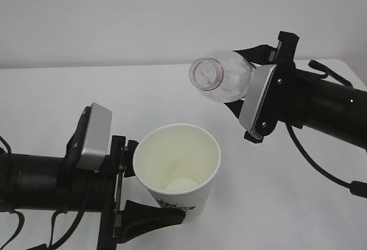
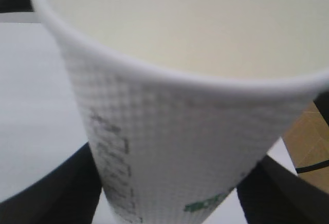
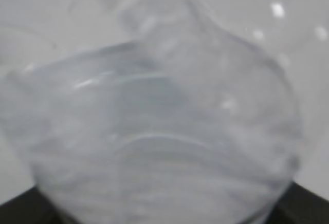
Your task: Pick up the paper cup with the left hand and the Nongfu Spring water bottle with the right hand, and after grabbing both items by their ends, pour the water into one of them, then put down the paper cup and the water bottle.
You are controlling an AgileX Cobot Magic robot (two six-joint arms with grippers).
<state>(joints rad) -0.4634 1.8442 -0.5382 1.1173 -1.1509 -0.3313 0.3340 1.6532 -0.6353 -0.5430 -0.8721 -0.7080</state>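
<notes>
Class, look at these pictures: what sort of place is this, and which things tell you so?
Probably a robot test bench or lab: a bare white table against a plain wall, with two black robot arms, one holding a paper cup, the other a clear bottle.

A white table [image 1: 86,89] fills the frame from the lower edge up to a pale wall across the top. Its bare surface shows at upper left, centre and lower right. At lower centre the cup [image 1: 178,172] may be resting on the table, though its base is hidden, so contact cannot be told. A soft shadow lies beside it.
</notes>
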